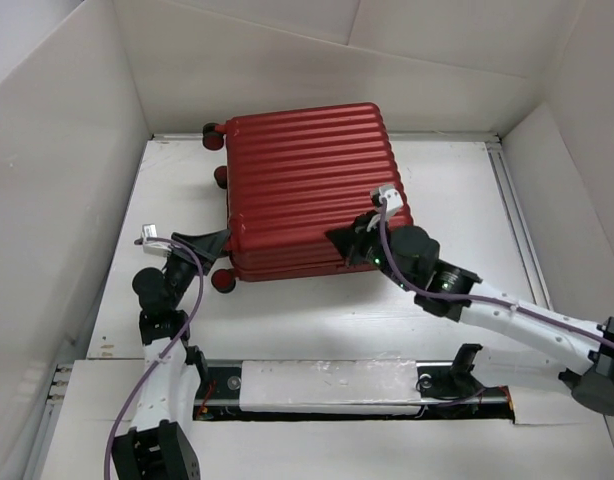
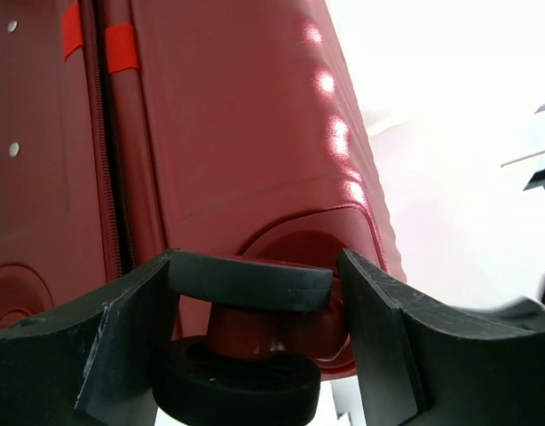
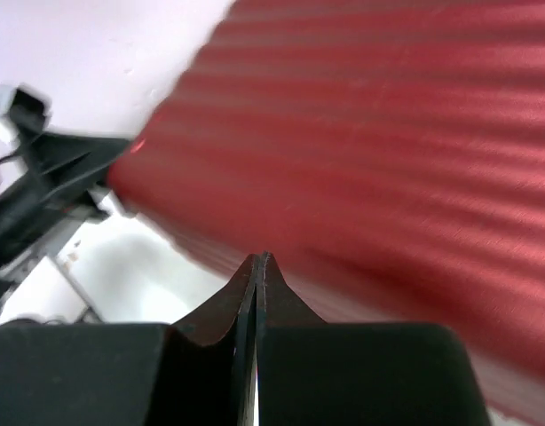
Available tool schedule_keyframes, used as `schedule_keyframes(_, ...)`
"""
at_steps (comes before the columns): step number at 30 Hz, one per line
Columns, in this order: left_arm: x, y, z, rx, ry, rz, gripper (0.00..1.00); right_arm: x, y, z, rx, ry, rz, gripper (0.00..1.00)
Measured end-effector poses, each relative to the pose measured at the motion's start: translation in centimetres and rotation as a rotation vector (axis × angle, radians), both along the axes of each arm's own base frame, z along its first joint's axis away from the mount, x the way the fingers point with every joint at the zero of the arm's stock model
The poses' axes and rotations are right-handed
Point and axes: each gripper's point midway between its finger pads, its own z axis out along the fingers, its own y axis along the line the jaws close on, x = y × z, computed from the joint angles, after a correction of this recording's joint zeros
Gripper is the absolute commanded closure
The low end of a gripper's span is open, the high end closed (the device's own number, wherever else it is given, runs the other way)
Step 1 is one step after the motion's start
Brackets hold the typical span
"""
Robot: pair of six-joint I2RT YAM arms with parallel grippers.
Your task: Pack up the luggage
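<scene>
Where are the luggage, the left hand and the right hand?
luggage [image 1: 307, 180], top external view, middle of ribbed shell.
left hand [image 2: 255, 266], left wrist view, midway between fingertips.
right hand [image 3: 257, 264], right wrist view, where shut fingertips meet.

Between the black fingers [image 2: 122, 346] of my left gripper [image 2: 255, 257] sits a black wheel [image 2: 250, 282] on a dark red hub [image 2: 246, 330], beyond it the luggage [image 2: 219, 133] gleams dark red with two orange-red tabs [image 2: 122, 46], and past my right gripper [image 3: 257, 260] red ribs [image 3: 388, 133] stripe it.
</scene>
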Motion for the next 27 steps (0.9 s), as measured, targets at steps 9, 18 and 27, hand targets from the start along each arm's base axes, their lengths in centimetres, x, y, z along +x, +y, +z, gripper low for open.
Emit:
schedule_keyframes(9, 0.5, -0.1, -0.4, 0.019, -0.002, -0.015, 1.00, -6.5, -6.4, -11.0, -0.149, 0.120, -0.016, 0.61)
schedule_keyframes(18, 0.8, 0.0, -0.2, -0.001, -0.001, -0.010, 1.00, -4.3, -13.4, -12.7, -0.108, 0.075, -0.253, 0.50)
schedule_keyframes(27, 1.2, 0.8, 1.0, -0.024, 0.046, 0.040, 1.00, 0.9, -18.5, -14.7, -0.240, 0.060, -0.395, 0.39)
